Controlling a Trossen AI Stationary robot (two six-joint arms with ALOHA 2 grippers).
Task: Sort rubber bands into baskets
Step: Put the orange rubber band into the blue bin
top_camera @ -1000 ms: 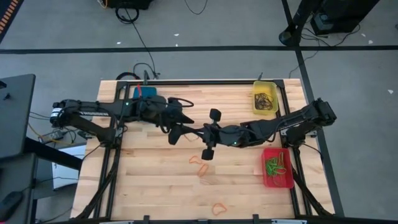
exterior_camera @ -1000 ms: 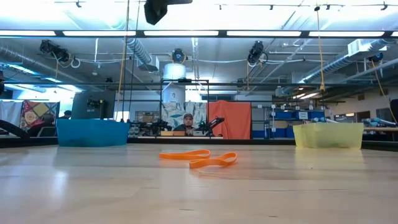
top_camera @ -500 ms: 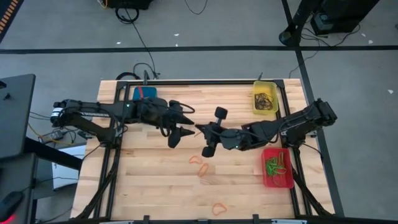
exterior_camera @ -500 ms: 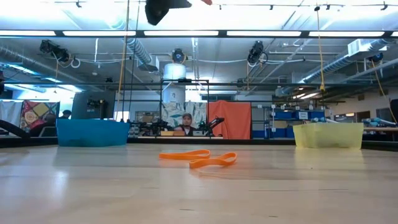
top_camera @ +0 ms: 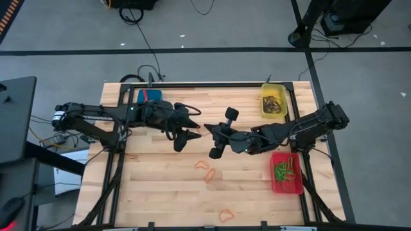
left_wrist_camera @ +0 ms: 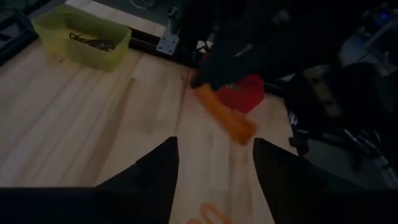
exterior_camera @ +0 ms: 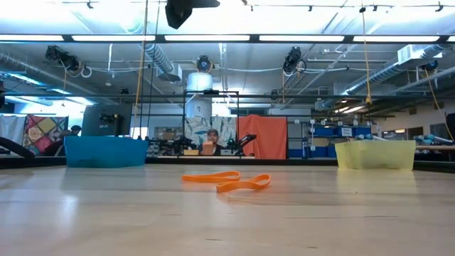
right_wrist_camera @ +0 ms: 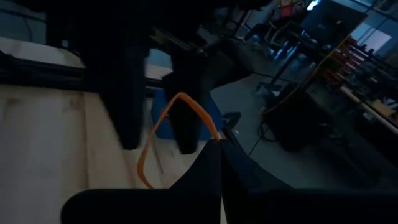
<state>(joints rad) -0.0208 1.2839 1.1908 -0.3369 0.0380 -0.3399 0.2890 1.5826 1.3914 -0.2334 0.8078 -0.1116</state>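
Note:
My right gripper (top_camera: 207, 129) is above the table's middle, shut on an orange rubber band (left_wrist_camera: 224, 116), which also shows in the right wrist view (right_wrist_camera: 163, 124). My left gripper (top_camera: 189, 131) faces it at close range. Its fingers are open and stand on either side of the band's hanging end; I cannot tell whether they touch it. The blue basket (top_camera: 149, 96) stands at the far left. The yellow basket (top_camera: 274, 101), at the far right, holds dark bands. The red basket (top_camera: 286, 172), at the right, holds green bands. My right gripper pinches the orange band by one end of its loop (right_wrist_camera: 210, 132) between its shut fingertips. The fingers come level from the table's right. The band is lifted clear of the table, and its free end (left_wrist_camera: 244, 133) reaches toward my left gripper.
Two orange bands (top_camera: 207, 170) lie on the wood near the middle and show in the low view (exterior_camera: 226, 181). Another orange band (top_camera: 226, 215) lies near the front edge. Black frame rails run along the table's edges.
My right gripper has gone a little toward the table's far edge. It has turned somewhat about its own axis and keeps the orange band in its hold.

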